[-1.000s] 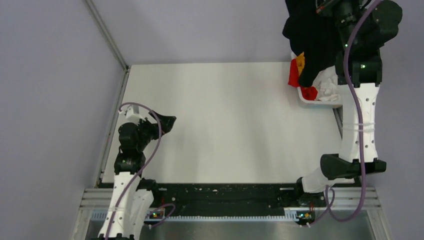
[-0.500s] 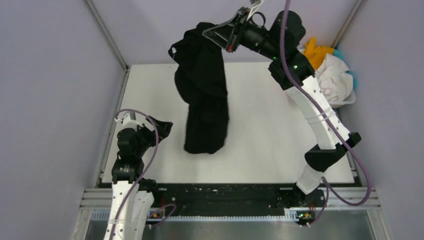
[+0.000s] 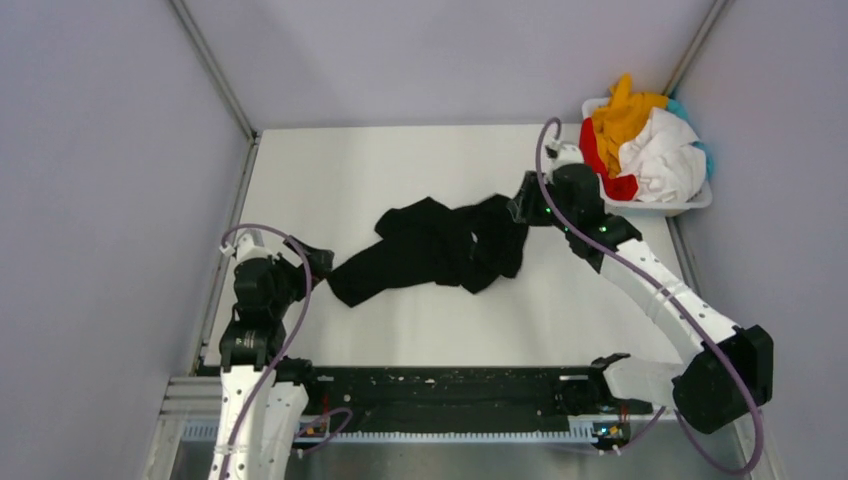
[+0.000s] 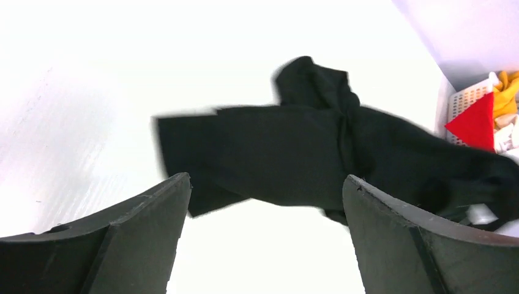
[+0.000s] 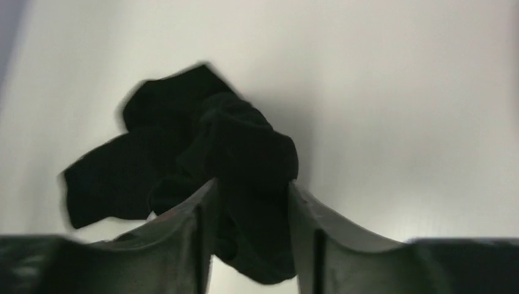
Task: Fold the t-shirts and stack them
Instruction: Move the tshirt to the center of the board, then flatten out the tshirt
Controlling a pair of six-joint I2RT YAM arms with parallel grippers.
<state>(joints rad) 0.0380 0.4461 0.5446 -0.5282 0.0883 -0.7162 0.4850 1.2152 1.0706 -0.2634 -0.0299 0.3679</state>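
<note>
This is a robotics lab cell, not anyone's home. Bare grey-lavender panel walls (image 3: 100, 150) on aluminium framing (image 3: 212, 70) box in a plain white table (image 3: 400, 160). One robot arm (image 3: 250, 330) at seven o'clock and another (image 3: 660, 290) at four o'clock are bolted to a metal rail (image 3: 450, 408). A white plastic basket (image 3: 690, 203) of t-shirts (image 3: 655, 150) sits at two o'clock.

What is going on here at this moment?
The right gripper is opening over one end of a black t-shirt, which lies crumpled across the table. The left gripper is open near the shirt's other end, apparently not touching it. More t-shirts, orange, red, white and teal, sit in the basket at the far right corner.
</note>
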